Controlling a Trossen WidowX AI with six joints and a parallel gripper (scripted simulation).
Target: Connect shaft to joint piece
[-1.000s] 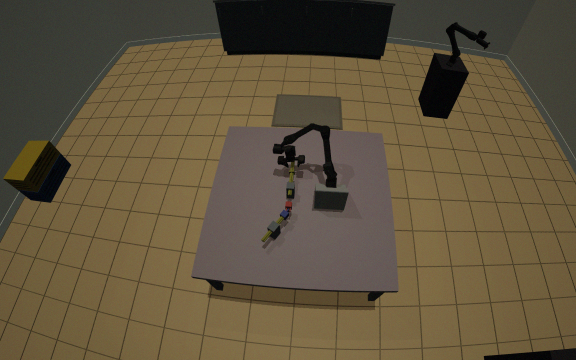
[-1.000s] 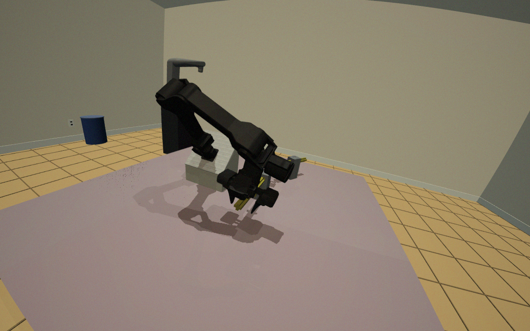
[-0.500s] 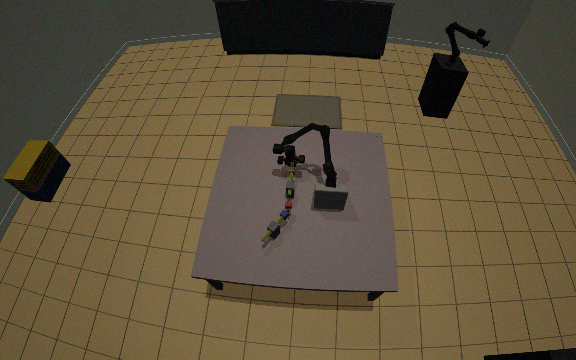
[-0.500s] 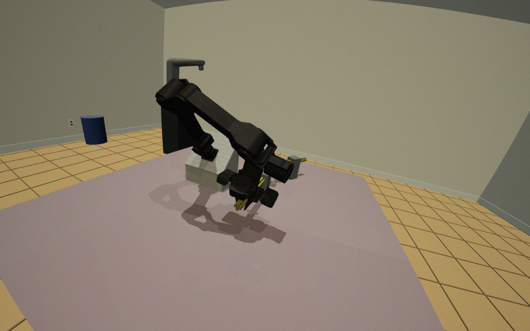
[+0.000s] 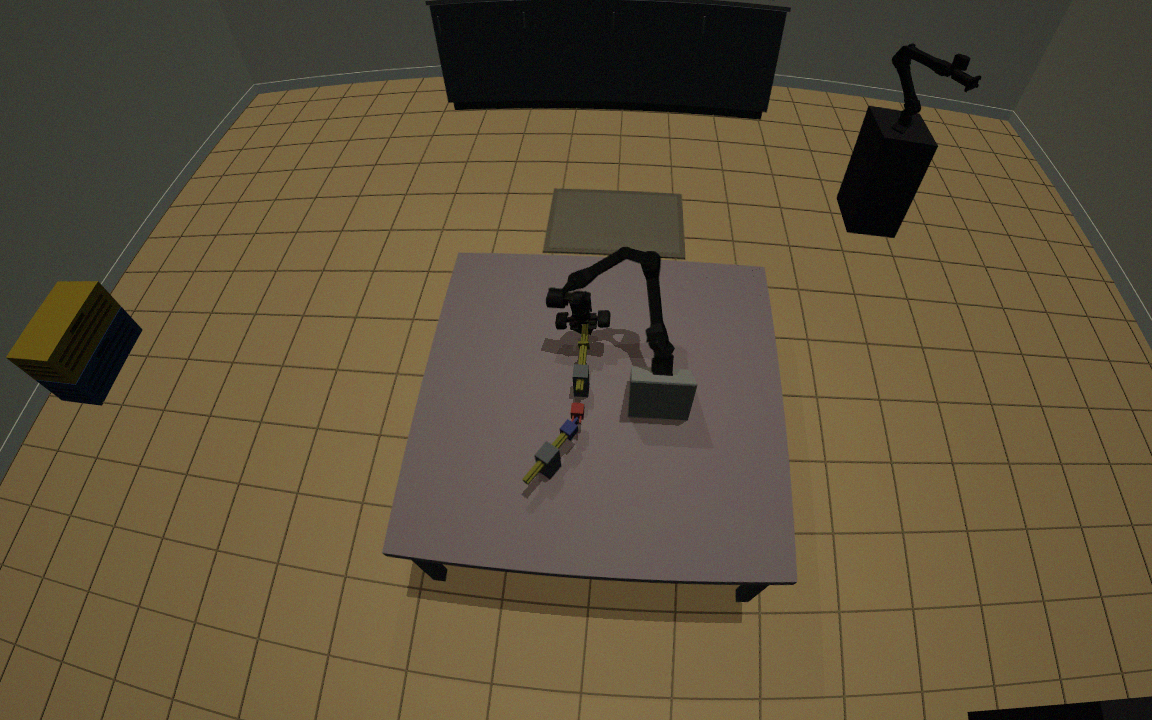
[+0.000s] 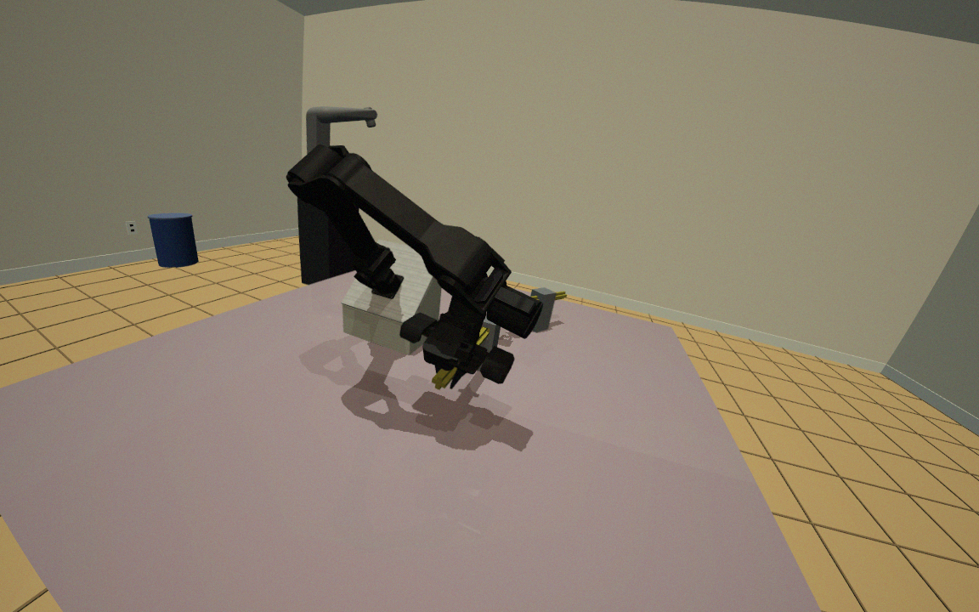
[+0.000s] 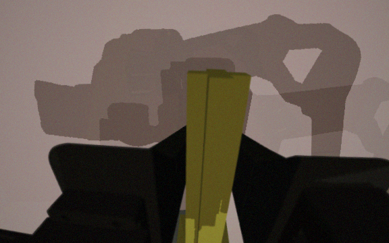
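Observation:
My gripper (image 5: 582, 324) (image 6: 453, 368) (image 7: 208, 131) is shut on the rear part of the yellow second shaft (image 5: 584, 345) (image 6: 444, 377) (image 7: 215, 111), low over the table. In the wrist view the shaft runs up between the two black fingers, its free end past them. The shaft passes through its grey block (image 5: 580, 380). Beyond that block sit the red joint piece (image 5: 576, 409) and a blue piece (image 5: 569, 427). Then come the fixed grey block (image 5: 548, 457) (image 6: 544, 305) and its yellow shaft (image 5: 530, 473). In the exterior view the arm hides the joint.
The arm's grey base block (image 5: 661, 398) (image 6: 375, 320) stands on the purple table (image 5: 473, 501) (image 6: 173, 472), right of the shaft line. On the floor are a yellow and blue crate (image 5: 70, 344), a black pedestal with another arm (image 5: 884, 170), and a blue bin (image 6: 172, 239).

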